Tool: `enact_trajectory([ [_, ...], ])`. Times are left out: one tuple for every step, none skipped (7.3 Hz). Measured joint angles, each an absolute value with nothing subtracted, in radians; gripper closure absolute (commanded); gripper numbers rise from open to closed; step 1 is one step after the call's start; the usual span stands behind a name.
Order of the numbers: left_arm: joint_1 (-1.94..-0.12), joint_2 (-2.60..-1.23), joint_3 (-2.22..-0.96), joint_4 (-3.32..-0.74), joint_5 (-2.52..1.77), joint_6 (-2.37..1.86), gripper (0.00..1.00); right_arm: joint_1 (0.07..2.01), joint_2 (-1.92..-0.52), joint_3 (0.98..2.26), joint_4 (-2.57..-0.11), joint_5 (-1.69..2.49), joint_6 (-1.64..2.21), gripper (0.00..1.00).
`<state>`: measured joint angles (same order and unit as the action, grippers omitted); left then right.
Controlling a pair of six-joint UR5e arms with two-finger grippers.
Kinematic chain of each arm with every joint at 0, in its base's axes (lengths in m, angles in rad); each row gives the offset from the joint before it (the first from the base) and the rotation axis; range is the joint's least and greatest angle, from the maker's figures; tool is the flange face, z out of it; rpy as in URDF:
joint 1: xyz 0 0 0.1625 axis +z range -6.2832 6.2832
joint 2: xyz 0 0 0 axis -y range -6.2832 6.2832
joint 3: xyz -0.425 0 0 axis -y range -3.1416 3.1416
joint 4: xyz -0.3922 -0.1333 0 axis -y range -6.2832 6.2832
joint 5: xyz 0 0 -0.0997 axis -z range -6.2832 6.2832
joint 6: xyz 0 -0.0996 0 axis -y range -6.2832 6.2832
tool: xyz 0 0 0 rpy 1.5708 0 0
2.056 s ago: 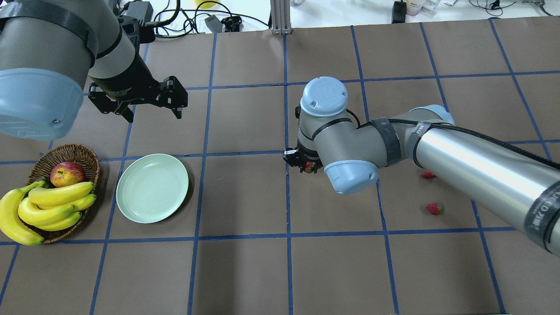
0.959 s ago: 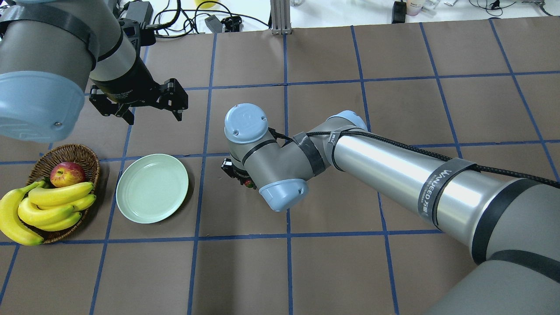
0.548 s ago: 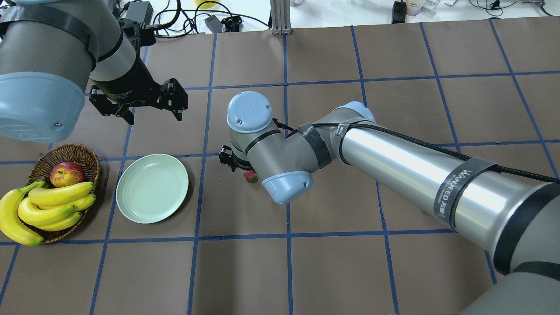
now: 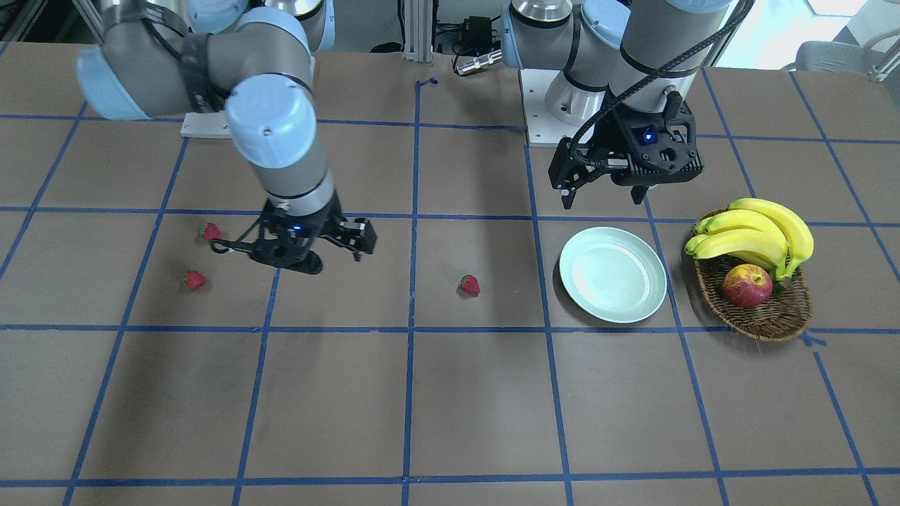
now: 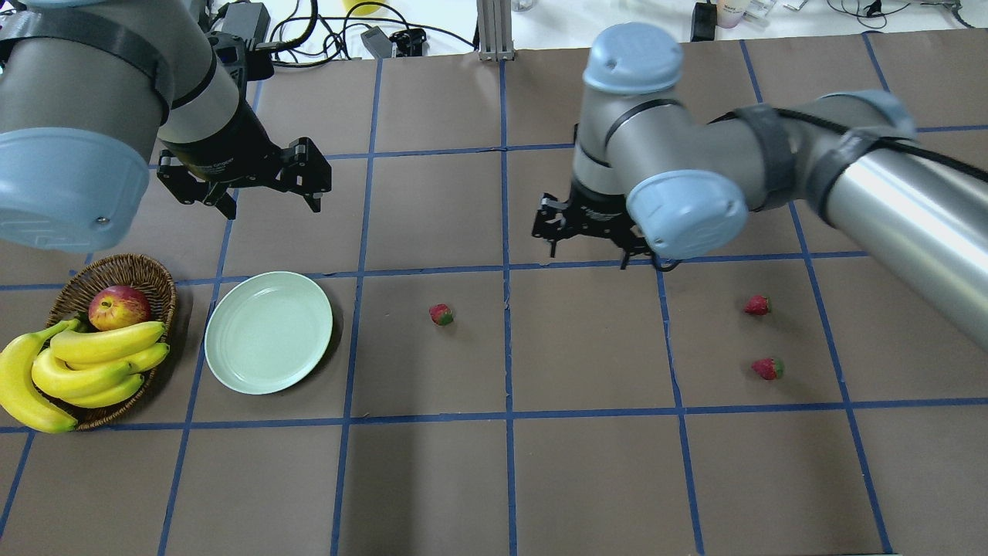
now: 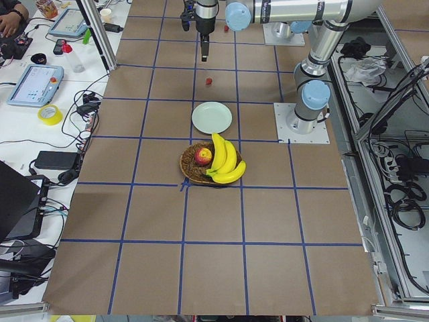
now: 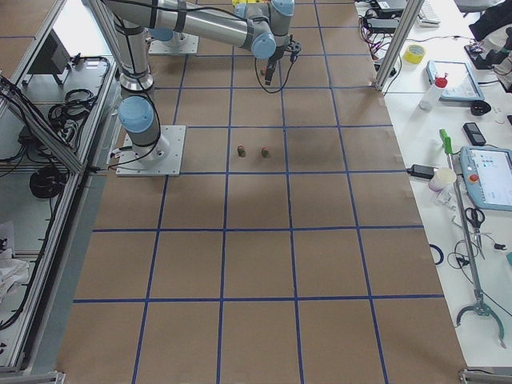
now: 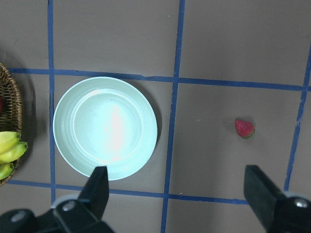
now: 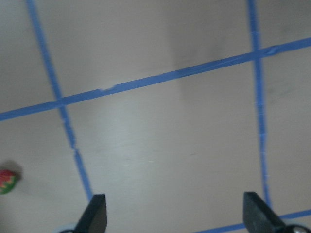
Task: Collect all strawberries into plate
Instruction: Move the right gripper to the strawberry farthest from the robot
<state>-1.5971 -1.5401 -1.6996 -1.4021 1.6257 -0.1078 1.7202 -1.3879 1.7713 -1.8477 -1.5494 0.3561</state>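
- Your right gripper [image 5: 588, 255] hangs above the table with its jaws spread wide and nothing between them. In the right wrist view the two black fingertips [image 9: 95, 214] frame only bare brown surface and blue tape lines.
- Your left gripper [image 5: 272, 202] is also spread wide and empty. It hovers over the table near the plate [image 5: 268, 332]. The left wrist view looks straight down on that plate.
- The lone strawberry [image 5: 441, 314] lies on the table between the plate and the right gripper. It sits in the grid square next to the plate's, apart from the rim, with one blue tape line between them.
- It is small and bright red, with a bit of green at one end, and it lies on its side.
- The second strawberry [image 5: 757, 306] and third strawberry [image 5: 768, 368] lie near each other on the robot's right, past the right gripper and well apart from the plate. Both are red, and the third shows a green tip.
- The plate is round, shallow and pale mint, with a raised rim, and it holds nothing.
- Just beside the plate stands a wicker basket [image 5: 158, 272] holding an apple [image 5: 119, 306] and a bunch of bananas [image 5: 85, 363].
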Motion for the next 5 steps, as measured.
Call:
enact_trajectory([
  [-1.598,-1.54,-1.7,-1.402,1.625,-0.108,0.0,1.63,-1.428,1.807,-1.835,-1.595,0.23,0.0],
  [-1.598,-1.54,-1.7,-1.402,1.625,-0.108,0.0,1.542,-1.447,1.845,-1.877,-1.612,0.113,0.0],
  [-1.597,-1.54,-1.7,-1.402,1.626,-0.108,0.0,1.454,-1.455,1.888,-1.917,-1.616,0.02,0.0],
  [-1.597,-1.54,-1.7,-1.402,1.626,-0.108,0.0,1.374,-1.458,1.94,-1.962,-1.615,-0.053,0.0],
  [-1.597,-1.54,-1.7,-1.402,1.626,-0.108,0.0,1.321,-1.456,2.003,-2.046,-1.612,-0.107,0.0],
])
